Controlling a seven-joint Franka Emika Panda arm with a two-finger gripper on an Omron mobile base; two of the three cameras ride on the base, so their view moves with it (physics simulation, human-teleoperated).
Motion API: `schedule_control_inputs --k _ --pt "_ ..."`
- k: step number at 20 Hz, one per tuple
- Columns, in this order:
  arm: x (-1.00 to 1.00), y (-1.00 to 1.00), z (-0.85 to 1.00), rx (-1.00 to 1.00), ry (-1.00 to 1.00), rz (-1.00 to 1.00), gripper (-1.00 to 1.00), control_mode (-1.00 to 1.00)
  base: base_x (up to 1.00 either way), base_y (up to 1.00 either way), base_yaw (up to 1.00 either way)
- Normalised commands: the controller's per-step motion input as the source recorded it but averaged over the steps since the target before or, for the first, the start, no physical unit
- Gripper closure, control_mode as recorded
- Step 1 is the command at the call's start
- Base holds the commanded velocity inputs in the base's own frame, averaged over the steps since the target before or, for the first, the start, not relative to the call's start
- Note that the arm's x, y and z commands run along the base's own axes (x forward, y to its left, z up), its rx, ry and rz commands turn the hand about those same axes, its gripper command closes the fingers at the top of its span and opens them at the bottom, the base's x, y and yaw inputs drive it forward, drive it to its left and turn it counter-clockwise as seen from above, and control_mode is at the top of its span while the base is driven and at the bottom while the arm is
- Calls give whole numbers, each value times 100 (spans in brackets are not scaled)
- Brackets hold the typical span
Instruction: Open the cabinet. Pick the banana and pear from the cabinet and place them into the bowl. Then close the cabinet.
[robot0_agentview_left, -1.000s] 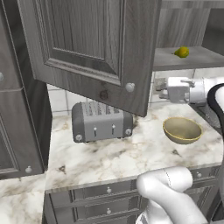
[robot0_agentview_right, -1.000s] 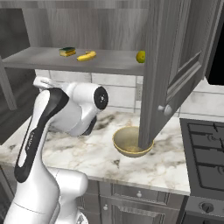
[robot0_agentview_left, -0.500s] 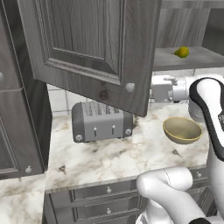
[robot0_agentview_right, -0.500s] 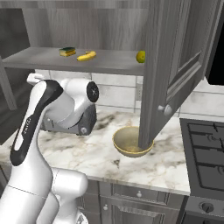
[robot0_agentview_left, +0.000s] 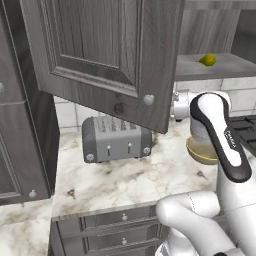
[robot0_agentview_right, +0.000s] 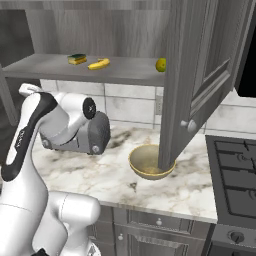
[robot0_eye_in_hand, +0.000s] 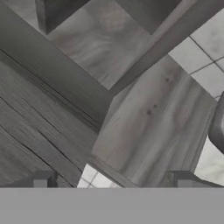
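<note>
a: where are the fruits?
b: the small yellow-green pear (robot0_agentview_right: 161, 64) and the curved yellow banana (robot0_agentview_right: 98, 64) lie on the grey shelf of the open dark grey wood-grain cabinet (robot0_agentview_right: 200, 75).
a: the bowl, the jaws?
b: the shallow tan bowl (robot0_agentview_right: 148, 162) sits on the marble worktop (robot0_agentview_right: 95, 172) beside the grey toaster (robot0_agentview_left: 115, 138). the jaws stand wide, holding nothing.

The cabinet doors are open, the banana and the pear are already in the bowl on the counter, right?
Not quite. The cabinet doors are open, but the banana and pear lie on its shelf; the right base view shows the bowl holding no fruit.
</note>
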Motion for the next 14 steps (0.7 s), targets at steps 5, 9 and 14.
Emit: schedule_control_inputs --k 5,9,14 --pt "0 67 0 3 7 2 -100 -100 0 0 0" --pt "0 96 -4 5 1 0 -100 -100 0 0 0" --pt "0 92 -13 7 0 0 -100 -100 0 0 0"
